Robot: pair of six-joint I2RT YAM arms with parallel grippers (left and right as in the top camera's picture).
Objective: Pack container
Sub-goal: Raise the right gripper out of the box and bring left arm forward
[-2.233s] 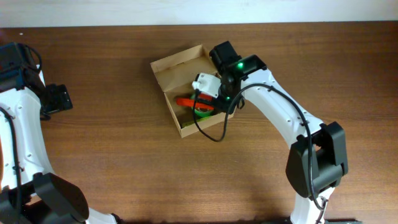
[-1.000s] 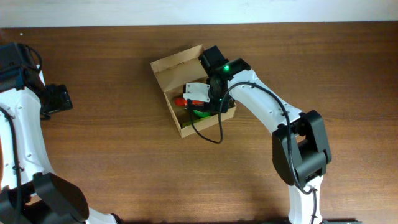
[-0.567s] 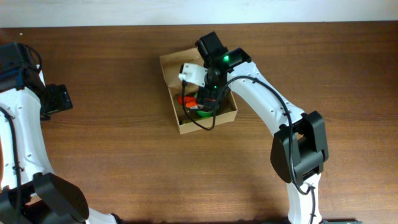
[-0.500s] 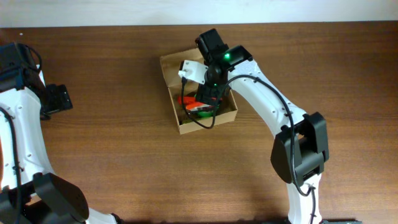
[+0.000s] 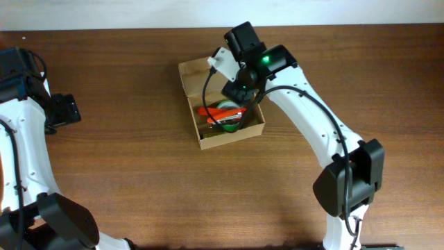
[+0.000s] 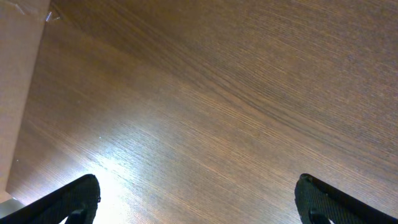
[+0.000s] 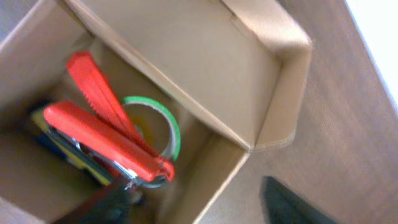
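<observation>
Container (image 5: pixel 229 141): tan cardboard box, open. It sits on the wooden table (image 5: pixel 139 173) close to the middle of the far edge, turned slightly askew to it. The flap lid (image 5: pixel 198 76) stands up from the wall on the far-left side. In the right wrist view the lid (image 7: pixel 199 56) rises behind the box walls (image 7: pixel 37 56), with 1 side tab folded at its end.

Contents seen:
- 1 green tape roll (image 5: pixel 227 110), lying flat on the floor of the box (image 7: pixel 174 132).
- 1 red hand tool (image 5: pixel 211 112) with 2 long red arms meeting at a metal end. It lies across and partly over the roll (image 7: pixel 106 134).
- 1 yellow-and-blue item (image 7: pixel 74 155) under the red tool, mostly hidden; type cannot be told.

Right gripper (image 5: pixel 234 90): hovers above the far side of the box, over the contents. Its fingers are spread apart with nothing between them (image 7: pixel 202 202). 1 blurred tip is over the box interior, the other over the table outside the wall.

Left gripper (image 5: pixel 64 111): near the left edge of the table, well apart from the box. Its fingers are released and wide (image 6: pixel 199 199), with only wood grain between the 2 tips.
</observation>
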